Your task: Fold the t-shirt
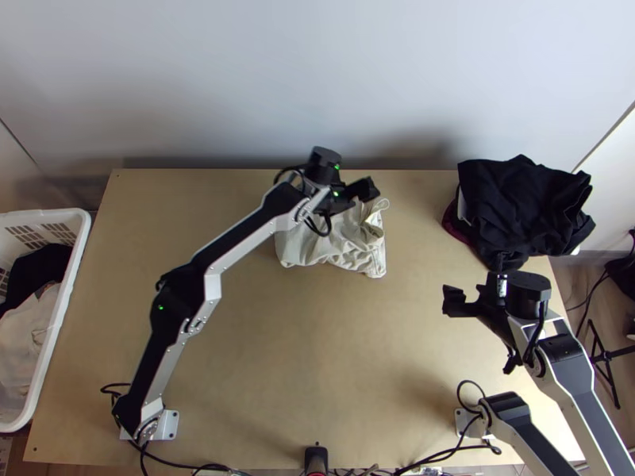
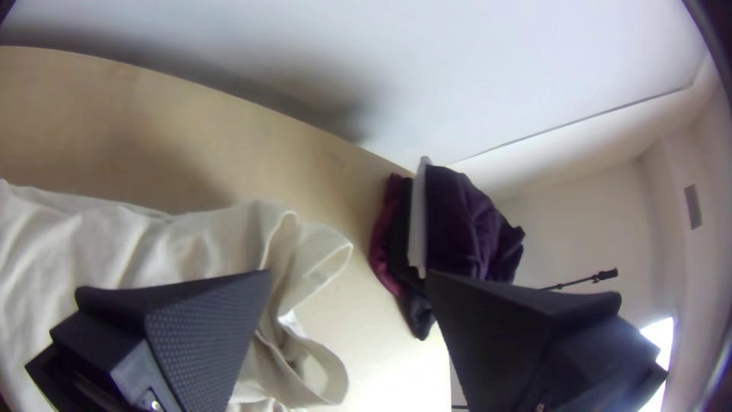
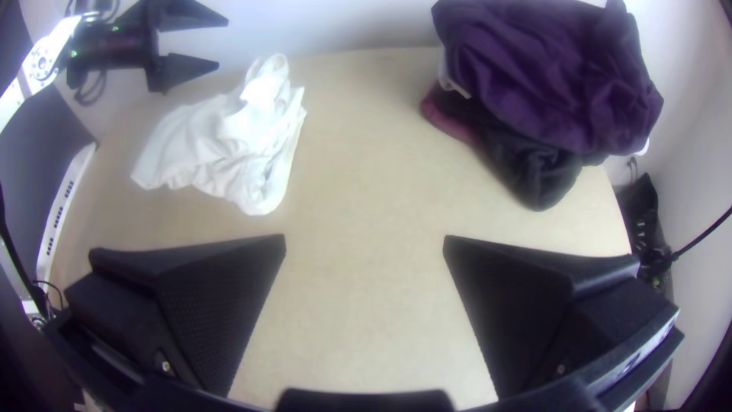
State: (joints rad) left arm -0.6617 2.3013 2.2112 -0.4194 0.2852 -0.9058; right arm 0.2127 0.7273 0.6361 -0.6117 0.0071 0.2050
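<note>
Wood table (image 1: 278,357), far middle: L gripper (image 2: 348,273) hangs wide open, holding nothing, by bunched tee (image 1: 337,247), prob. to grab & spread it. R gripper (image 3: 366,238), also wide open & empty, is near pile (image 1: 520,198), prob. set aside for folding room.

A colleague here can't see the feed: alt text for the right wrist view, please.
White cloth lies bunched on the table, the open left gripper near it. The right gripper, open and empty, is in the foreground; a purple and dark clothing pile lies apart.
</note>
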